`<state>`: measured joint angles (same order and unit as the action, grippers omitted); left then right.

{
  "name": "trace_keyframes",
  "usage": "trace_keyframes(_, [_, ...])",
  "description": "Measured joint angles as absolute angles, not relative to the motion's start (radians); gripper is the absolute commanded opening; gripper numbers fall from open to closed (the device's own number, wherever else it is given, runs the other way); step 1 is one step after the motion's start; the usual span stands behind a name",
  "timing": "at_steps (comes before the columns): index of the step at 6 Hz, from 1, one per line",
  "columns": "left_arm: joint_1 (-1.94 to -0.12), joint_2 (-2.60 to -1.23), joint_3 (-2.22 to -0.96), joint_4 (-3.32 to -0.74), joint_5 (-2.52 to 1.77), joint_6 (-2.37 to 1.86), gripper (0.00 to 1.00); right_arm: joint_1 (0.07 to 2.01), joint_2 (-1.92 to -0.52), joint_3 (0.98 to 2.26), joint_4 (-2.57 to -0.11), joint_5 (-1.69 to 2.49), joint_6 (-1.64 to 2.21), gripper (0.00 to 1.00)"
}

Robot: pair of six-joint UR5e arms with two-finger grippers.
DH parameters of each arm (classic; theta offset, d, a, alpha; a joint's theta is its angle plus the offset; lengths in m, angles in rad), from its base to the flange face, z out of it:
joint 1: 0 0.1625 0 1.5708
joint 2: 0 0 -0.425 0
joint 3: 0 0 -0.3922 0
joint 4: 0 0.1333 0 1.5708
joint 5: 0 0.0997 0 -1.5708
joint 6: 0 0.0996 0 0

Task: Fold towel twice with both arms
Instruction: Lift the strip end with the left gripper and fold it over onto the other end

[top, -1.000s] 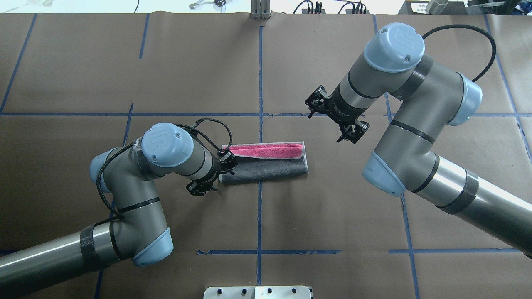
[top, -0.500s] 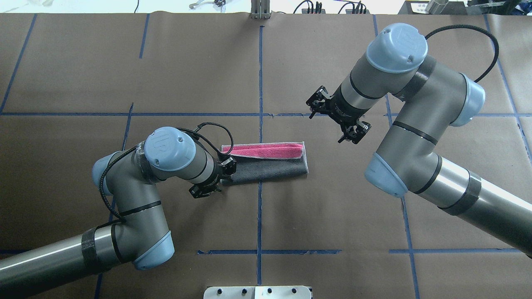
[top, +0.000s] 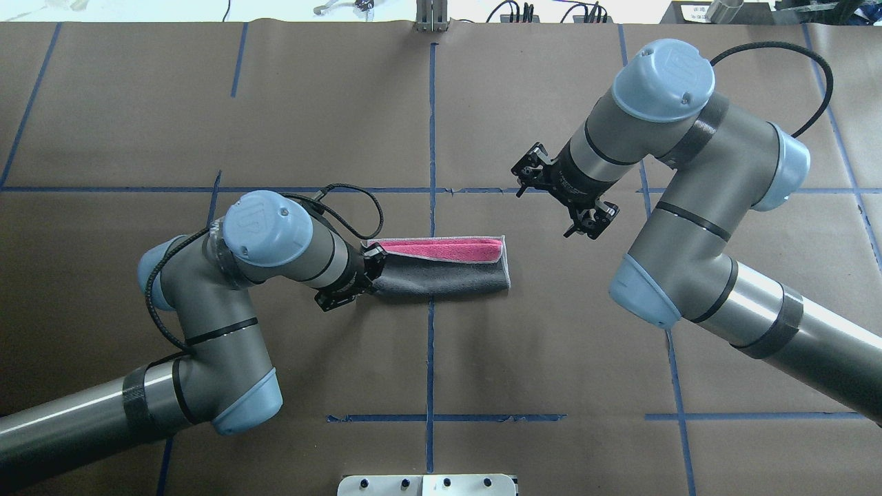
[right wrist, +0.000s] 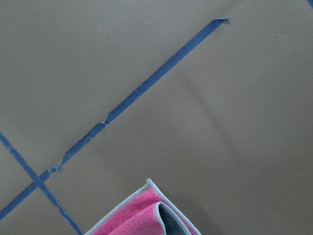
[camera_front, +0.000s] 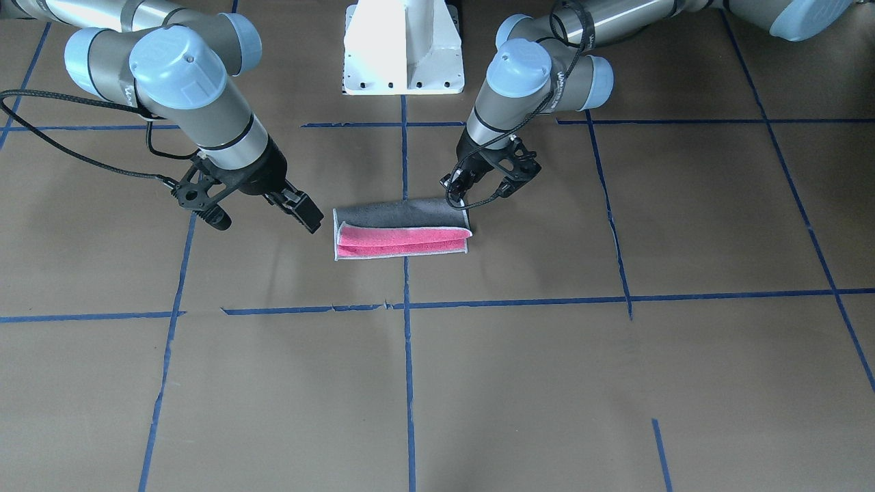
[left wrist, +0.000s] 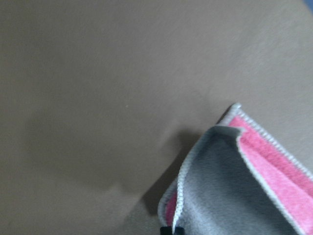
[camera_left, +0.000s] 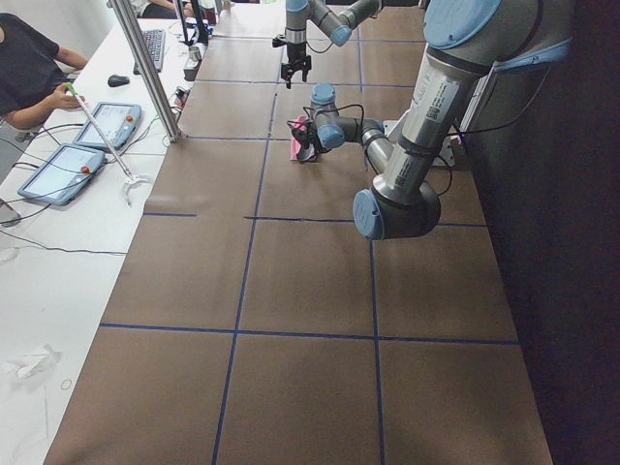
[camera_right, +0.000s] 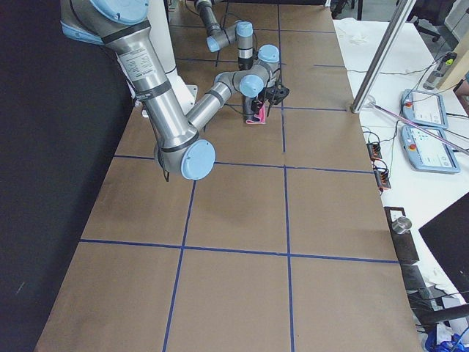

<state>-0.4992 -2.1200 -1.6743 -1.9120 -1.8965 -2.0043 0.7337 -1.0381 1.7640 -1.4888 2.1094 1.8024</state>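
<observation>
Pinching one end of the towel (top: 441,279), the left claw (top: 357,277) looks closed on a raised corner. Outward, the folded strip lies on the tabletop (top: 551,344), its long axis running toward the right claw (top: 559,200), which hangs wide open and empty, apart beyond the far end.

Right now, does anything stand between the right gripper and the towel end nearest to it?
Nothing visible does. Between the right gripper and the towel lies only the bare brown table. The left gripper is at the towel's opposite end, out of that path.
</observation>
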Motion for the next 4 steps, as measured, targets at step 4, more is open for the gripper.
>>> trace_keyframes(4, [-0.519, -2.133, -1.703, -1.846, -1.912, -1.958, 0.00, 0.736, -1.079, 1.812, -1.489, 2.112, 1.801, 1.00])
